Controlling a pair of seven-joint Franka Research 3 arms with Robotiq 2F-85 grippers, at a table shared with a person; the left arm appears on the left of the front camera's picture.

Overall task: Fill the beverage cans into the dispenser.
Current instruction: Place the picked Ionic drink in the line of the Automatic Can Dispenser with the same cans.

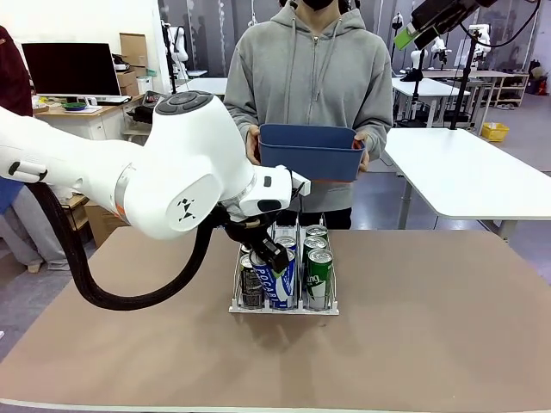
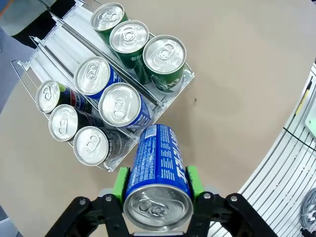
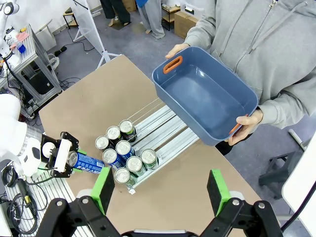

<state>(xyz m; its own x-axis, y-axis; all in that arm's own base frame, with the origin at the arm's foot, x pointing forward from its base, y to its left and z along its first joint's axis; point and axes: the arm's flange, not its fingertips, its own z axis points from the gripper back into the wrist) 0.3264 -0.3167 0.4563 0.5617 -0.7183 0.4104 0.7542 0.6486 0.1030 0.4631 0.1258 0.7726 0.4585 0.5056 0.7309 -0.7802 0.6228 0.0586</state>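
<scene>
My left gripper is shut on a blue beverage can, green pads on both its sides. The can hangs tilted over the table just off the near end of the dispenser, a clear rack with three lanes. In the lanes stand three green cans, two blue cans and three black cans. From the front, the left gripper and its can sit at the middle lane of the dispenser. High above, my right gripper is open and holds nothing.
A person at the far side holds an empty blue bin in both hands, above the far end of the dispenser. The left arm's big white body hides the left rear of the table. Bare brown tabletop lies right of the rack.
</scene>
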